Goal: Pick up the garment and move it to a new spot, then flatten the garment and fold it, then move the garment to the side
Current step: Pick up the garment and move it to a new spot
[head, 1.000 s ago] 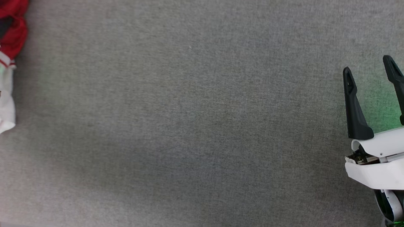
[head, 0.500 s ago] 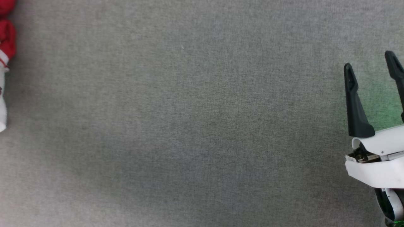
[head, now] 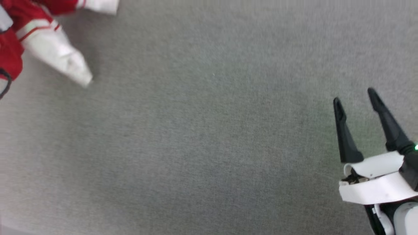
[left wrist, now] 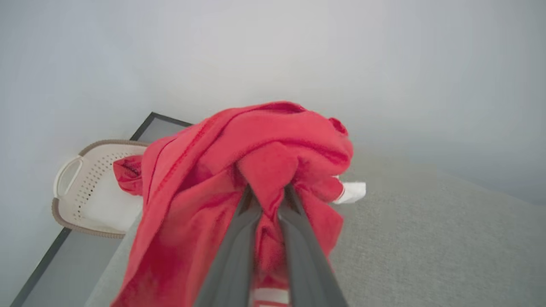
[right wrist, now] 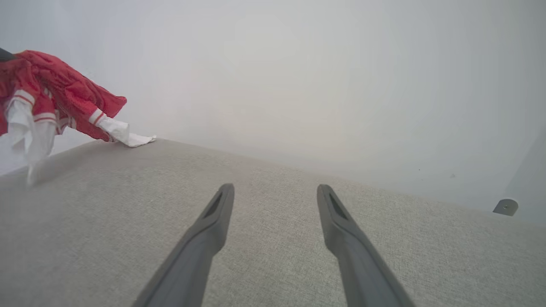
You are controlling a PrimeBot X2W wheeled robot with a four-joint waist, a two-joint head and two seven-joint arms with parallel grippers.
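**Left claw [left wrist: 267, 190] clamped on the red garment [left wrist: 273, 140]; right claw [head: 353, 95] with fingers apart.**
The garment hangs bunched from the left claw over the far left part of the grey counter [head: 209, 147]. One white sleeve [right wrist: 128, 137] trails onto the counter's cloth surface. The right claw hovers above the counter's right side, well apart from the garment. A pale perforated basket [left wrist: 85, 183] lies beside the counter.
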